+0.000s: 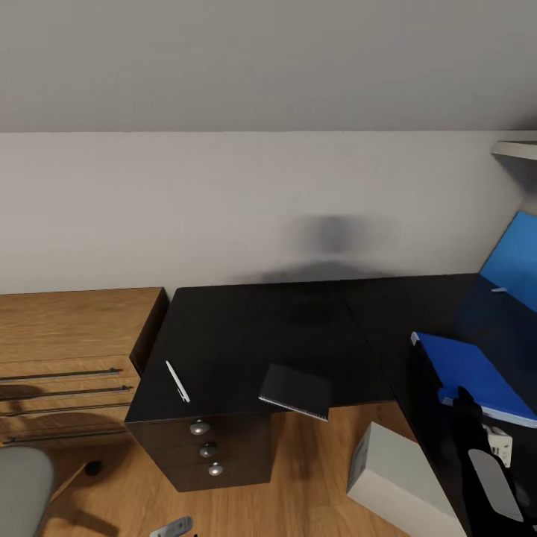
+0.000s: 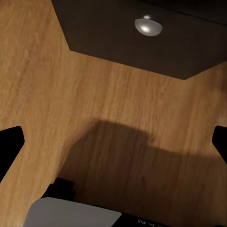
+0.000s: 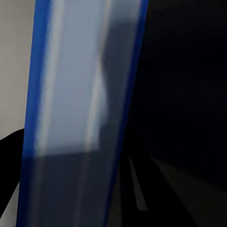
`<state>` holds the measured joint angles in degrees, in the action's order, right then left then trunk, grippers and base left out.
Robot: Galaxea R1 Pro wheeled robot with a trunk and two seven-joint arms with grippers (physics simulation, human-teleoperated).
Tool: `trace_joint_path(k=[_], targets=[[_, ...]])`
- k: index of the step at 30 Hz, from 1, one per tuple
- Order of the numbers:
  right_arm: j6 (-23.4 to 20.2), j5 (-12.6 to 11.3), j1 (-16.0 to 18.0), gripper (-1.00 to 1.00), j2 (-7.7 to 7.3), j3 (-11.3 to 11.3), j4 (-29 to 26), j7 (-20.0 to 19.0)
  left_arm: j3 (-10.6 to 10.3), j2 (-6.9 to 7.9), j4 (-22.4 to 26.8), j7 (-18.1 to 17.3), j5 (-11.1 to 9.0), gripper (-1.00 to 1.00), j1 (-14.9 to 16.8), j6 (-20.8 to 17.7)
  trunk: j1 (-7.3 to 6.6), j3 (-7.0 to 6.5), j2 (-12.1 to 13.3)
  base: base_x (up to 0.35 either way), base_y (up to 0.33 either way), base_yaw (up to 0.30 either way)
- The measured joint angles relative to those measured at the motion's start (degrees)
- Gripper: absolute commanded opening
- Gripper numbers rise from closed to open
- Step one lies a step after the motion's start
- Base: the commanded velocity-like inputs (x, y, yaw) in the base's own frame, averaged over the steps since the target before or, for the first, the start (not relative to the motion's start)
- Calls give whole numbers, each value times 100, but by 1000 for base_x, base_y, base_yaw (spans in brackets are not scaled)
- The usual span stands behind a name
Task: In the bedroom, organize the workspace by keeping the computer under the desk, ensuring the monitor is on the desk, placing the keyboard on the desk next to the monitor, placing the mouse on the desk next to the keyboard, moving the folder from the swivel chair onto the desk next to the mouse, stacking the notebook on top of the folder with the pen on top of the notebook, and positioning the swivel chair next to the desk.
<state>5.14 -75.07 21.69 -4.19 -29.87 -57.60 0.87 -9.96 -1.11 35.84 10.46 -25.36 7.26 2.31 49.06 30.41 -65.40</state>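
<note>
- While the left gripper [image 2: 113, 144] is hanging over the wooden floor [image 2: 61, 94], its two dark fingertips [image 2: 10, 145] are standing wide apart at opposite edges of the left wrist view, with nothing between them.
- Ahead of those fingertips, the foot of the drawer block is showing with one silver knob [image 2: 148, 27] on it.
- Whether the right gripper [image 1: 456, 399] is gripping or merely lying against the folder [image 1: 481, 369] cannot be told: one dark finger [image 3: 9, 163] is showing just beside the folder's blue edge [image 3: 80, 113], and the other is merging with the black surface.
- In the head view, the folder is lying over the right wing of the desk [image 1: 246, 328], with the right gripper overlapping its near corner.
- The notebook [image 1: 295, 391] is resting at the desk's front edge, its near edge slightly overhanging, well apart from the folder.
- The pen [image 1: 177, 381] is lying near the desk's left front corner, above the three knobbed drawers [image 1: 208, 449].
- The computer [image 1: 399, 473] is standing on the floor in the angle of the desk, partly hidden by the right wing.
- The swivel chair [image 1: 22, 485] is showing its grey seat at the lower left, in front of a light wooden cabinet [image 1: 67, 328].
- A blue panel [image 1: 516, 261] is leaning at the far right behind the desk.
</note>
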Motion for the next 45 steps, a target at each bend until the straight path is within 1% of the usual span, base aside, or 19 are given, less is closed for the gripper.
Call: trace_joint_path(k=[2,3,5,9,15,21,30,36,39,41,44,45], targets=[[0,30,0,-100,3,0,-1,10,1,2,0,-1,2,100,0,0,0,0,0,0,0,0],[0,53,0,100,5,0,-1,12,4,4,0,-1,2,100,1,0,0,0,0,0,0,0],[0,113,0,100,7,3,-1,16,2,2,0,-1,3,100,0,0,0,0,0,0,0,0],[-1,142,0,100,7,15,-4,15,7,8,-6,-1,3,100,0,0,0,0,0,0,0,0],[-1,148,0,100,14,25,-7,9,7,9,-8,-1,5,100,0,0,1,0,0,-14,-1,0],[-1,148,0,100,15,28,-1,9,6,6,-8,-1,8,100,0,0,1,0,1,-171,-44,0],[7,149,0,100,24,35,-1,1,8,9,-9,-1,5,100,0,0,0,0,0,-15,-4,0],[10,149,0,100,33,37,-1,1,6,7,-9,2,8,100,0,0,-131,-107,239,0,0,0],[12,149,0,100,34,150,-6,0,5,4,-11,5,9,100,0,0,-197,-161,360,0,0,0],[28,153,0,100,34,320,-4,0,3,7,-15,6,6,100,0,0,-241,-197,440,0,0,0],[38,156,0,100,34,481,-8,-1,0,4,-17,6,6,100,0,0,-307,-251,560,0,0,0],[39,156,0,100,34,501,-9,-2,0,3,-17,4,5,100,0,0,-329,-269,600,0,0,0]])
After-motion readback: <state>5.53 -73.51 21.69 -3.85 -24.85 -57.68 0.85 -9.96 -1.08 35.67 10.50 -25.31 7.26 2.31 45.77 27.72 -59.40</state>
